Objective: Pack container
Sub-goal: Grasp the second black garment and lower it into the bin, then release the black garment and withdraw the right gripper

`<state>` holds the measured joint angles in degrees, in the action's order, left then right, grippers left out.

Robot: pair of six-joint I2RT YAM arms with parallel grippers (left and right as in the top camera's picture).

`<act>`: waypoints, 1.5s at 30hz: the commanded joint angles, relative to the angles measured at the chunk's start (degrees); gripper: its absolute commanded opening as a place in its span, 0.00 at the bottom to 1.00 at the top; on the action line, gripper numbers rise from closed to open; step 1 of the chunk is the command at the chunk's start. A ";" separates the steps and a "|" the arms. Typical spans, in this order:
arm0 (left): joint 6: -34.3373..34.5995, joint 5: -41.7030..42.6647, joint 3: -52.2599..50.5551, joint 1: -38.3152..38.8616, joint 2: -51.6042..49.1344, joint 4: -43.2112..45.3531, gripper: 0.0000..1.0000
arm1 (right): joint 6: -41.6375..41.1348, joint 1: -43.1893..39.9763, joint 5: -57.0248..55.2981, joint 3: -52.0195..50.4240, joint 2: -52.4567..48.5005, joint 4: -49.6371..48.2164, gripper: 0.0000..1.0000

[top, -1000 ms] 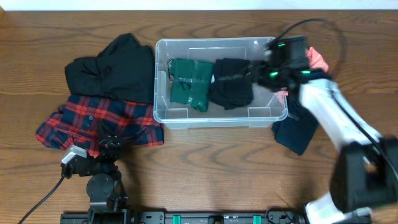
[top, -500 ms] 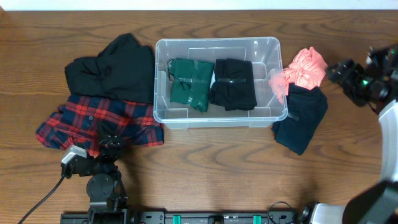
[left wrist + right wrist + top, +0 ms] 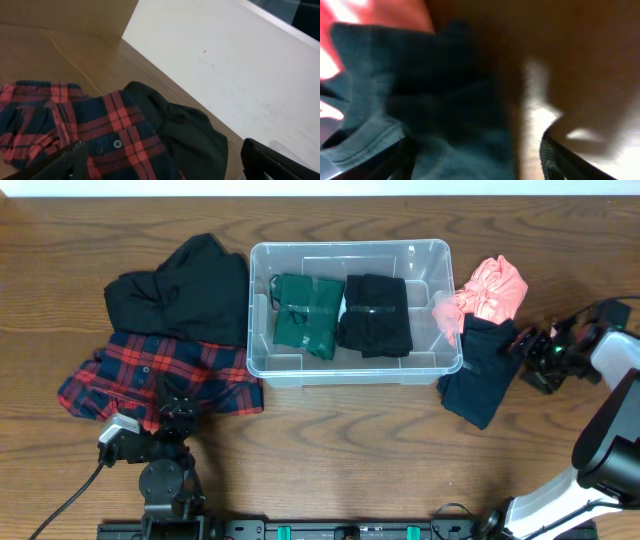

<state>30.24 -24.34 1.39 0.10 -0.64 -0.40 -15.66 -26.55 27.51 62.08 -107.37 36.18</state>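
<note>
The container (image 3: 350, 246) sits in the middle of the tabletop (image 3: 350, 450), already holding a folded green garment (image 3: 305, 313) on its left side and a folded black garment (image 3: 375, 313) just beside it on the right. A second ago the right arm was over the container's right end at the black piece. It then swung out wide to the right, and it has now come back low, with the right fingers (image 3: 522, 343) pointing left at the navy garment (image 3: 482, 370), which lies against the container's near right corner. The blurred right wrist view shows the two fingers spread wide, with the dark cloth below and between them and nothing clamped. The black piece looks delivered, and the navy one is probably the next pick. A coral garment (image 3: 490, 287) lies just beyond it, touching its far edge, so a careless grasp could drag both. The left fingers (image 3: 175, 402) rest parked above the red plaid shirt (image 3: 120, 375), spread apart and empty. A black garment (image 3: 185, 290) lies farther back on the left. Four pieces remain outside, so the packing is perhaps a third done.
</note>
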 commanded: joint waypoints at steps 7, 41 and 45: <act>0.07 -0.09 -1.11 -0.20 -0.02 -1.95 0.98 | 1.40 1.92 3.58 -7.32 0.13 -5.11 0.15; 0.07 -0.09 -1.11 -0.20 -0.02 -1.95 0.98 | -17.62 35.19 1.22 -2.75 23.32 -30.21 0.03; 0.07 -0.09 -1.11 -0.20 -0.02 -1.95 0.98 | -20.11 34.07 1.95 -2.71 15.15 -31.74 0.02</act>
<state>30.22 -24.34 1.39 0.10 -0.64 -0.40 -32.34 8.38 29.26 59.44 -88.77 4.93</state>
